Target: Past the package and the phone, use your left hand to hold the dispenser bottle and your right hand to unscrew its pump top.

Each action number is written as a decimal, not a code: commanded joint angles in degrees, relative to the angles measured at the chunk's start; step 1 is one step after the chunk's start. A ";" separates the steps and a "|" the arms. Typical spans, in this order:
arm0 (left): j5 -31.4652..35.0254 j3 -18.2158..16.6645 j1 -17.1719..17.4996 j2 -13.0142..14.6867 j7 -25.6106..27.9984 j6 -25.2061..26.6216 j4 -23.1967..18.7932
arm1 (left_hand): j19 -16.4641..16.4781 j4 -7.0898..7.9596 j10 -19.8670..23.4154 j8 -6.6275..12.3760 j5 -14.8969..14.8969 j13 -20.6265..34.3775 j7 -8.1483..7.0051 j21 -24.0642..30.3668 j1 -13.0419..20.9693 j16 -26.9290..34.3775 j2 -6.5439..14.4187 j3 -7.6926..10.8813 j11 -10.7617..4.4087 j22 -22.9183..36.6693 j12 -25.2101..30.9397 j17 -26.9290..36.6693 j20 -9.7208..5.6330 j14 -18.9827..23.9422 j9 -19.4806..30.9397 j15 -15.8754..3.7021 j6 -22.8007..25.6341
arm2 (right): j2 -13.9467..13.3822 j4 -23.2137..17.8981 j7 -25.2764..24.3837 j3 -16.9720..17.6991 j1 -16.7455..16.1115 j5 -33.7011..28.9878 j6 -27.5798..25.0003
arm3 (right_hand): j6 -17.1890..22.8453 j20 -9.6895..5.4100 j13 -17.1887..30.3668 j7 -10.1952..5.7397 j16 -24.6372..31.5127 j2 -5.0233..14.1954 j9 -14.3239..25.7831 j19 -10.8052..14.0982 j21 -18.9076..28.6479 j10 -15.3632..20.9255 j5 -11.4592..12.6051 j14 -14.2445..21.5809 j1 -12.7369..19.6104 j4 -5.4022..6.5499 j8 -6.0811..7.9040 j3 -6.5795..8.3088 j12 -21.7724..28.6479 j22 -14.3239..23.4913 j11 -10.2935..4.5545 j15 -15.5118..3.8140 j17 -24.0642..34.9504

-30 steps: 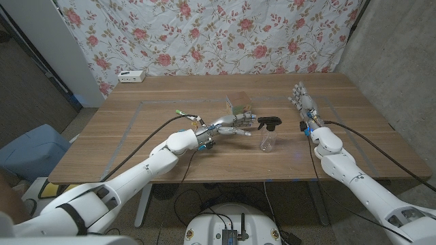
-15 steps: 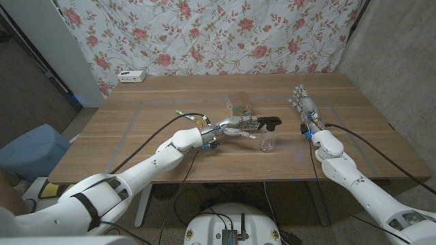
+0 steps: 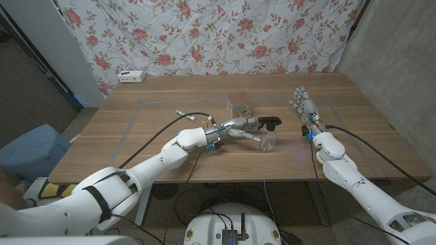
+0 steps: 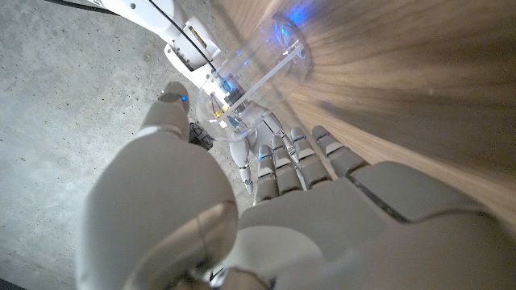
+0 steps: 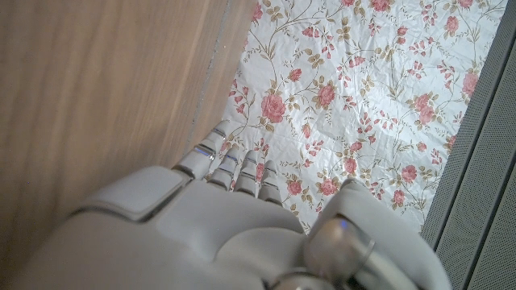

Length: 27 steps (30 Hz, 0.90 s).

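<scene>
A small clear dispenser bottle (image 3: 268, 141) with a black pump top (image 3: 272, 122) stands upright mid-table. My left hand (image 3: 239, 126) reaches it from the left, fingers spread, fingertips (image 3: 259, 124) at the bottle's neck just under the pump top; no closed grip shows. In the left wrist view the bottle (image 4: 251, 87) sits just past my extended fingers (image 4: 300, 155), with the thumb (image 4: 171, 109) also on its near side. My right hand (image 3: 303, 106) stands apart to the bottle's right, fingers straight and holding nothing; its fingertips point toward the floral cloth.
A small greenish package (image 3: 238, 106) lies just behind my left hand. A white box (image 3: 131, 76) sits at the far left edge by the floral backdrop (image 3: 218, 34). Taped lines mark the wooden table (image 3: 136, 143). My right arm (image 4: 181, 36) shows beyond the bottle in the left wrist view.
My left hand has moved right until its fingertips reach the bottle's neck. My right hand has shifted slightly. The bottle stays in place.
</scene>
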 commanded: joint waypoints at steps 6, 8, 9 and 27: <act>-0.97 1.41 -5.70 -6.91 -5.71 -5.34 14.15 | -0.42 0.00 1.59 0.44 0.58 0.31 -0.06 0.01 1.42 0.45 0.14 -1.11 -0.22 -0.06 0.47 0.16 0.19 1.30 0.34 -2.55 1.93 | 0.62 1.69 0.92 0.44 -0.34 0.75 1.99 | -0.01 -1.13 0.03 0.07 0.02 0.09 0.18 0.17 0.33 -0.07 0.35 0.28 -0.18 -0.21 0.17 0.08 -0.07 0.29 0.11 -0.18 0.10; -1.08 1.45 -6.18 -7.67 -6.13 -5.75 15.53 | -0.42 -0.01 1.99 0.47 0.64 0.32 -0.20 0.03 1.64 0.43 0.21 -1.24 -0.42 -0.06 0.58 0.15 0.10 1.40 0.35 -2.71 2.19 | 0.63 1.79 0.99 0.53 -0.43 0.84 2.19 | -0.05 -1.09 0.03 0.02 0.02 0.10 0.18 0.14 0.32 -0.05 0.35 0.27 -0.19 -0.21 0.16 0.08 -0.06 0.29 0.14 -0.11 0.10; -1.38 1.43 -6.45 -8.11 -6.71 -5.76 16.31 | -0.37 -0.03 2.30 0.48 0.70 0.34 -0.38 0.07 1.98 0.46 0.32 -1.39 -0.82 -0.07 0.63 0.14 -0.14 1.65 0.38 -2.94 2.44 | 0.62 1.84 1.04 0.56 -0.47 0.88 2.25 | -0.04 -1.11 0.03 0.03 0.03 0.10 0.18 0.15 0.32 -0.06 0.35 0.30 -0.20 -0.21 0.16 0.08 -0.07 0.29 0.11 -0.11 0.10; -1.64 1.86 -9.73 -12.91 -10.33 -5.76 24.99 | -0.60 -0.70 5.25 0.74 -0.31 0.51 -3.09 -0.12 7.95 0.41 2.54 -1.27 -3.21 -0.13 0.81 0.14 -2.50 4.04 0.50 -5.31 6.38 | 0.80 2.97 1.72 1.04 -0.86 1.50 3.51 | 0.02 -0.97 0.03 -0.30 0.04 0.12 0.18 0.01 0.31 -0.03 0.36 0.31 -0.32 -0.20 0.18 0.07 -0.05 0.30 0.08 0.03 0.11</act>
